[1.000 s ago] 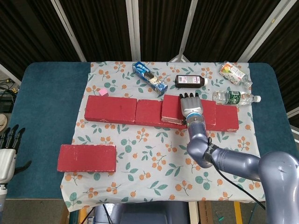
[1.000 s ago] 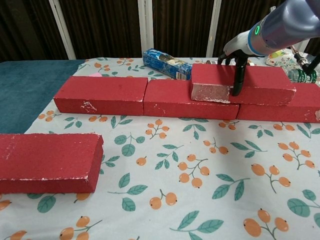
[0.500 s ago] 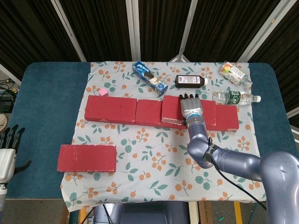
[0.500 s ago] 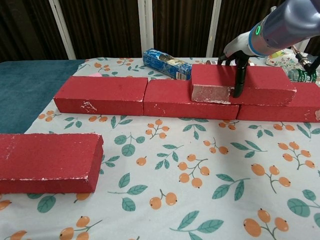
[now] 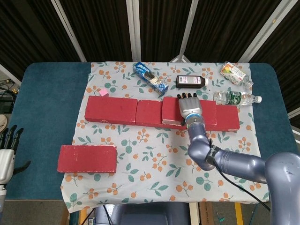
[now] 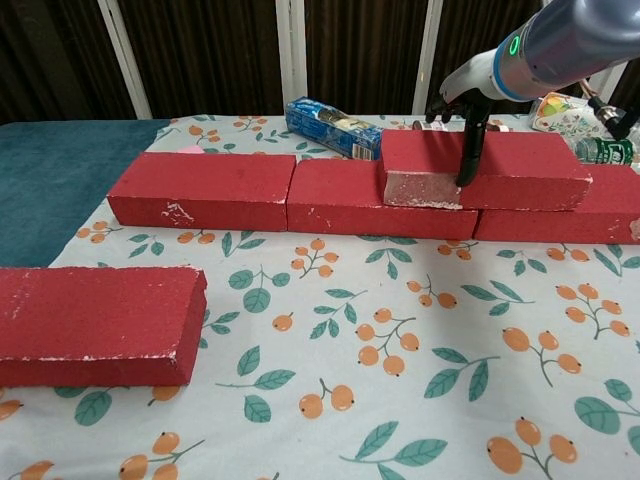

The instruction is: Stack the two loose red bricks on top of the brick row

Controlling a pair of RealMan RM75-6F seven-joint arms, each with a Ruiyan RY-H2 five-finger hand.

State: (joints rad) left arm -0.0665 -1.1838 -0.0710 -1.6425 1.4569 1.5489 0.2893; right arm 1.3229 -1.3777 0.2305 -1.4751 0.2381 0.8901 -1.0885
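A row of three red bricks [image 5: 111, 110] [image 6: 210, 190] lies across the floral cloth. A fourth red brick [image 5: 171, 110] [image 6: 520, 165] sits on top of the row, over its middle and right bricks. My right hand [image 5: 190, 105] [image 6: 465, 100] lies over this top brick, with a finger running down its front face. The other loose red brick [image 5: 87, 159] [image 6: 95, 325] lies flat at the cloth's near left. My left hand [image 5: 7, 152] hangs off the table's left edge, fingers spread and holding nothing.
Behind the row lie a blue cookie pack [image 5: 150, 78], a dark bottle [image 5: 191, 81], a water bottle [image 5: 236, 98] and a juice carton [image 5: 233, 73]. A small pink cube [image 5: 103, 93] sits by the row's left end. The floral cloth [image 5: 154, 154] lies on a teal table.
My right hand has shifted slightly to the left along the row. The loose brick and my left hand have barely moved.
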